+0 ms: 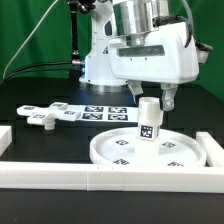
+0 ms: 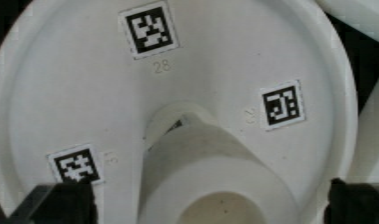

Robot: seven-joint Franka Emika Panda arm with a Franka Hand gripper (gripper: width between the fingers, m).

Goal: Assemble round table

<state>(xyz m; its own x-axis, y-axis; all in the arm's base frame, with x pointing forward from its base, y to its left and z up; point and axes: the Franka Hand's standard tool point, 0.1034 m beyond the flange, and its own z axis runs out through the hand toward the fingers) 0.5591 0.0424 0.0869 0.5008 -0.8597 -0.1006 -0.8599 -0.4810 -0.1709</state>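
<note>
The big round rimmed disc point(image 1: 125, 152) lies flat on the black table near the front rail, and it fills the wrist view point(image 2: 97, 90) with its tags up. The short thick cylinder leg point(image 1: 149, 124) stands upright on the middle of the disc. My gripper point(image 1: 151, 103) is over it, with a finger on each side of the leg's upper part, wide open. In the wrist view the leg point(image 2: 221, 165) runs up between my fingers point(image 2: 70, 200), and my gripper point(image 2: 212, 208) is centred on it. The cross-shaped foot piece point(image 1: 44, 117) lies at the exterior view's left.
The marker board point(image 1: 100, 112) lies flat behind the disc. White border rails run along the front point(image 1: 90, 181), the exterior view's left point(image 1: 5, 134) and right point(image 1: 213, 150). The arm's white base point(image 1: 100, 65) stands behind.
</note>
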